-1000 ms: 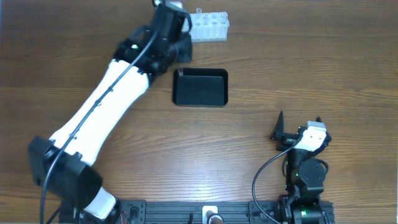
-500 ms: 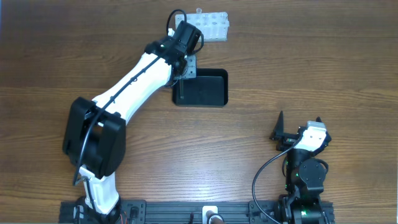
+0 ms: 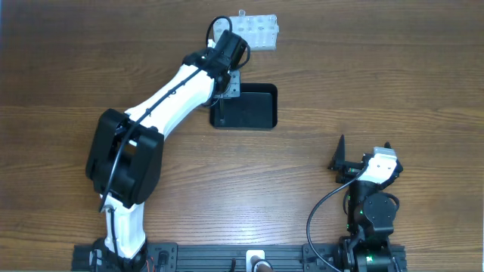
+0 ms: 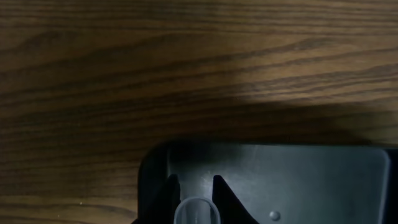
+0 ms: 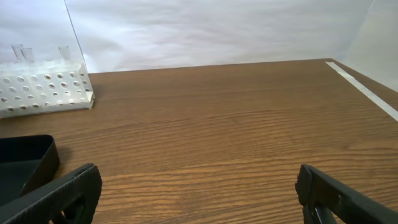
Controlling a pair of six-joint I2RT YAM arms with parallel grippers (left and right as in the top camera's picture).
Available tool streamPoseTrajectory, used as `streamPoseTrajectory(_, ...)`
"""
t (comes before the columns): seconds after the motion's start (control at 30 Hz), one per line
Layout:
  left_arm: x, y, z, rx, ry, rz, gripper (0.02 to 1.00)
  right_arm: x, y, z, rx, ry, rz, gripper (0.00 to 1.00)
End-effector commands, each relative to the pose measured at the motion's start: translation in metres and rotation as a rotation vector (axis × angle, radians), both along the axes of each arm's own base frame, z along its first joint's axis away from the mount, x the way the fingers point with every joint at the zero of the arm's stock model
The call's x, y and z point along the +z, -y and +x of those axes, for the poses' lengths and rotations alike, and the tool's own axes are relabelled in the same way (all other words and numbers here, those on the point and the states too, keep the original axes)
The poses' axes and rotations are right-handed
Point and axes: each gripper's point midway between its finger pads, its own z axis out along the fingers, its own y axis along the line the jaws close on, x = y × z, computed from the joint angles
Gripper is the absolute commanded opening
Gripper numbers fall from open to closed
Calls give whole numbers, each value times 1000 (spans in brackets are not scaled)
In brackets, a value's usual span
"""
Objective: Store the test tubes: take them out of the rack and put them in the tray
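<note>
1. Tray: a shallow, black, rectangular tray on the wooden table. All places below are given relative to it.
2. Left gripper: at the tray's corner on the rack side, toward the left arm. Its two fingers point down inside the tray, just beside the side wall.
3. Left jaws: drawn narrow and clamped on a clear test tube, whose round open rim shows between the fingers. The tube lies within the tray's outline. Whether its lower end touches the tray floor cannot be told.
4. Rack: white and perforated. It stands beyond the tray's far edge, on the side away from the arm bases, near the tray but not touching it.
5. Racked test tubes: clear and upright in the rack's holes, so on the far side of the tray. Their exact number cannot be told.
6. Right gripper: well apart from the tray, toward the arm bases and on the right arm's side, raised well above bare table. Its jaws are spread wide and hold nothing.
</note>
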Motion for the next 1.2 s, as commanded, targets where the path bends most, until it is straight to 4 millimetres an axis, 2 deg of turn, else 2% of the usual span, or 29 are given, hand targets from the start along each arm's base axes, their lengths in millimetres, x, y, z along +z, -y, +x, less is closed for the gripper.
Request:
streamPoseTrajectory(0.03, -20, -5, -2, 17, -29, 30, 185, -2, -1, 0, 5, -2, 0, 993)
streamPoseTrajectory(0.17, -20, -5, -1, 17, -25, 28, 224, -2, -1, 0, 5, -2, 0, 991)
streamPoseTrajectory(0.3, -19, -4, 1, 17, -16, 23, 402, -2, -1, 0, 6, -2, 0, 993)
streamPoseTrajectory(0.4, -4, -1, 7, 19, 27, 4, 426, -2, -1, 0, 6, -2, 0, 991)
streamPoseTrajectory(0.47, 20, -1, 14, 26, 90, -13, 452, -2, -1, 0, 6, -2, 0, 993)
streamPoseTrajectory(0.6, 84, -8, 35, 59, 284, -38, 507, -2, -1, 0, 6, -2, 0, 993)
streamPoseTrajectory(0.67, 117, -9, 50, 22, 401, -45, 535, -2, -1, 0, 6, -2, 0, 991)
streamPoseTrajectory(0.77, 153, -7, 74, -38, 559, -42, 577, -2, -1, 0, 6, -2, 0, 993)
streamPoseTrajectory(0.83, 165, -6, 86, -64, 630, -37, 606, -2, -1, 0, 6, -2, 0, 993)
streamPoseTrajectory(0.93, 173, -7, 101, -87, 695, -23, 621, -2, -1, 0, 5, -2, 0, 991)
streamPoseTrajectory(1.0, 171, -5, 108, -112, 716, -24, 625, -2, -1, 0, 5, -2, 0, 993)
streamPoseTrajectory(1.2, 140, 2, 137, -189, 739, -83, 643, -2, -1, 0, 6, -2, 0, 991)
